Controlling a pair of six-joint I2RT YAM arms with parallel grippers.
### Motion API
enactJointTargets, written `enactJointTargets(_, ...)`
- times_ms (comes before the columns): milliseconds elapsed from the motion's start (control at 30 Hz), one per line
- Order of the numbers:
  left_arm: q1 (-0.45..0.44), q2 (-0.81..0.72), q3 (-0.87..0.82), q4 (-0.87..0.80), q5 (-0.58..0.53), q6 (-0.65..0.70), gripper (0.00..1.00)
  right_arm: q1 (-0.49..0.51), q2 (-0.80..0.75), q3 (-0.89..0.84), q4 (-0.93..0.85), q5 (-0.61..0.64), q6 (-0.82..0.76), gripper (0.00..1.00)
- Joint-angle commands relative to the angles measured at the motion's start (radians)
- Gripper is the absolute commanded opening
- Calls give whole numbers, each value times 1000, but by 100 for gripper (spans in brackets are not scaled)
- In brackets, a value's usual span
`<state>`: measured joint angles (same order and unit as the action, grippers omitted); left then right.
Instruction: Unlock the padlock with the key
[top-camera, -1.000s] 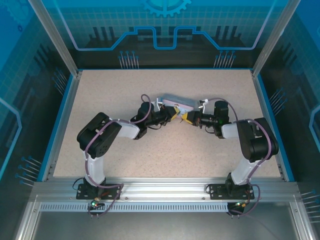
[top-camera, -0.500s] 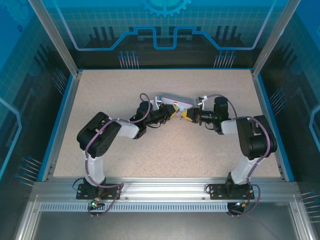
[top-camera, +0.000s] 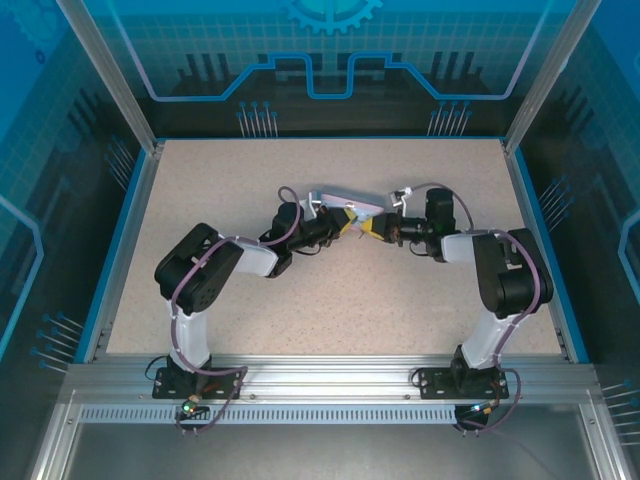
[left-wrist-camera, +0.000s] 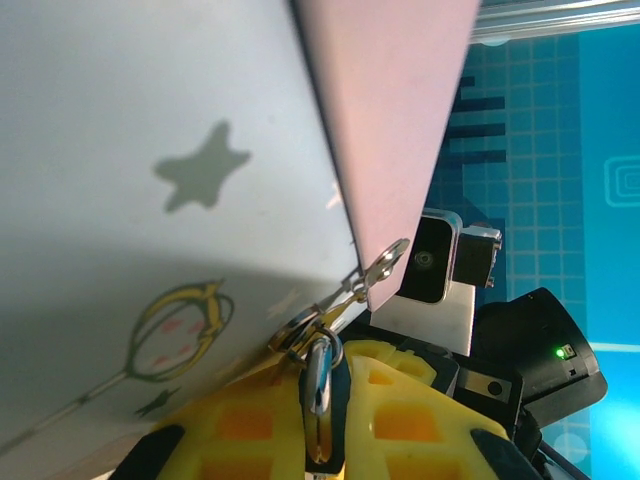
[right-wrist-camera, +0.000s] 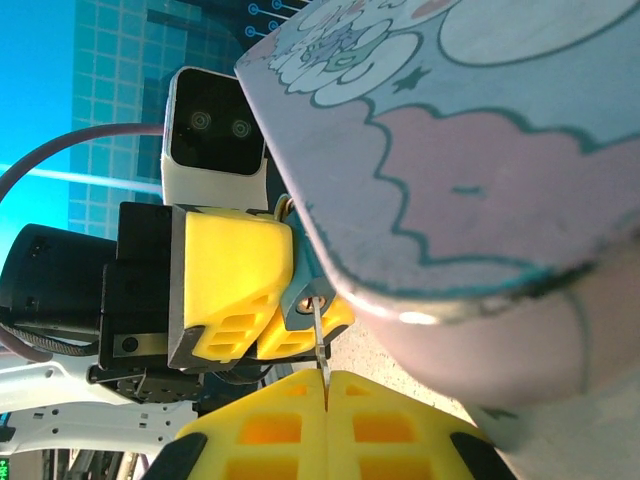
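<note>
In the left wrist view the small bluish padlock (left-wrist-camera: 320, 385) stands edge-on, and my left gripper (left-wrist-camera: 335, 355) is shut on it. Its shackle passes through the metal latch rings (left-wrist-camera: 300, 332) of the pale tin box (left-wrist-camera: 150, 150). In the right wrist view my right gripper (right-wrist-camera: 327, 378) is shut on the thin grey key (right-wrist-camera: 320, 345). The blade points up, with its tip at the brass keyhole in the padlock's (right-wrist-camera: 303, 290) bottom face. From above, the left gripper (top-camera: 343, 226) and right gripper (top-camera: 372, 229) meet nose to nose in front of the tin (top-camera: 345, 203).
The tin box (right-wrist-camera: 480, 150), printed with clouds and stars, stands close behind both grippers. The left gripper's yellow fingers (right-wrist-camera: 230, 290) and wrist camera face the right gripper. Speckled table (top-camera: 330, 300) spreads around, bounded by blue walls (top-camera: 120, 220).
The right gripper has barely moved and still holds the key close to the left gripper and the padlock. The left arm has barely moved.
</note>
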<state>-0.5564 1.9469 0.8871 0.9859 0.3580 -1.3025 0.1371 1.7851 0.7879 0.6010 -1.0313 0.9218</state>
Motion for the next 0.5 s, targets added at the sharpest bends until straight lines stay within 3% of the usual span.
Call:
enactJointTargets(0, -72, 7, 3, 56, 239, -2, 0, 10, 24, 85, 73, 64, -48, 0)
enactJointTargets(467, -71, 12, -5, 68, 243, -11, 0, -24, 13, 165, -41, 60, -83, 0)
